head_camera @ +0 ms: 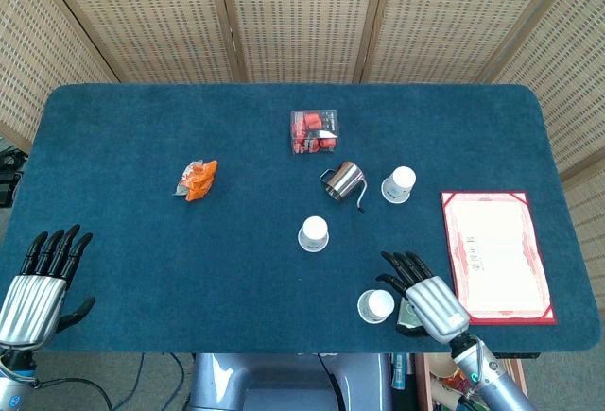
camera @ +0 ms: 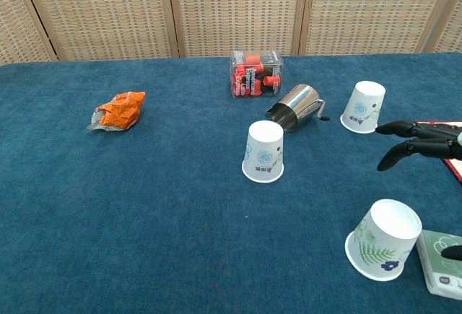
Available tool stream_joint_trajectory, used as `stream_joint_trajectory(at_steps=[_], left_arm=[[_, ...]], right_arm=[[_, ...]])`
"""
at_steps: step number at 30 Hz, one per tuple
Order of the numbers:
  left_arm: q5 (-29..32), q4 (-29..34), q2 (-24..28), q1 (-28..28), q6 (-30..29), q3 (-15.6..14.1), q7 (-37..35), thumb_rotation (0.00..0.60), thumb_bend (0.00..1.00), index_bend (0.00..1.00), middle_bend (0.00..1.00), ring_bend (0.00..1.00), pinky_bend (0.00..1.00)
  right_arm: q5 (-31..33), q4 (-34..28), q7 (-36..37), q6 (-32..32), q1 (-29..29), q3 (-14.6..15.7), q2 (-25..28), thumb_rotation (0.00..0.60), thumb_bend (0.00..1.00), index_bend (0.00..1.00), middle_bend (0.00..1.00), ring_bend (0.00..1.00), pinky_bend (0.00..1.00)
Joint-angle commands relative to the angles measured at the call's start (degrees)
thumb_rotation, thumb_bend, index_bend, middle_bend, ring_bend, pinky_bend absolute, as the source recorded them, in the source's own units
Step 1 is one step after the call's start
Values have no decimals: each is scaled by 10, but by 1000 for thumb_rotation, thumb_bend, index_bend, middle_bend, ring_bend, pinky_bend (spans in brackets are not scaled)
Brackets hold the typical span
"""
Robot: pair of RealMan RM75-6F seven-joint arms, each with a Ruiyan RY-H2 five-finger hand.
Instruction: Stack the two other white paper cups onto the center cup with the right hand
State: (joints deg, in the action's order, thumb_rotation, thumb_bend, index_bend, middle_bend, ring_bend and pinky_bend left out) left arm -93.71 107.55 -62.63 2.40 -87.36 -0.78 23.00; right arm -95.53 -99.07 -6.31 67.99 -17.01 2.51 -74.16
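Beside the nearest upside-down white paper cup [head_camera: 376, 305], the right robot hand [head_camera: 427, 297] hovers released, fingers spread; it should wrap the cup's sides squarely before lifting toward the center cup [head_camera: 314, 233].

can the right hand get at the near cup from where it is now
Probably yes. The right hand hovers open just right of the near cup, fingers spread and holding nothing. Nothing lies between them; the green box beside the cup sits under the hand and may crowd that side.
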Motion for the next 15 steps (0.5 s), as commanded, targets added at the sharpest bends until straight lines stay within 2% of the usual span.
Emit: stream_joint_trajectory(at_steps=[1, 15], left_arm=[[-1, 1, 0, 0, 0, 0, 0, 600, 242, 0, 0, 0, 0], [0, 3, 0, 1, 2, 0, 2, 600, 242, 0, 0, 0, 0]], right_arm=[[11, 0, -8, -11, -4, 1, -5, 600, 69, 275, 0, 0, 0], [38, 8, -15, -30, -18, -5, -21, 600, 69, 302, 0, 0, 0]])
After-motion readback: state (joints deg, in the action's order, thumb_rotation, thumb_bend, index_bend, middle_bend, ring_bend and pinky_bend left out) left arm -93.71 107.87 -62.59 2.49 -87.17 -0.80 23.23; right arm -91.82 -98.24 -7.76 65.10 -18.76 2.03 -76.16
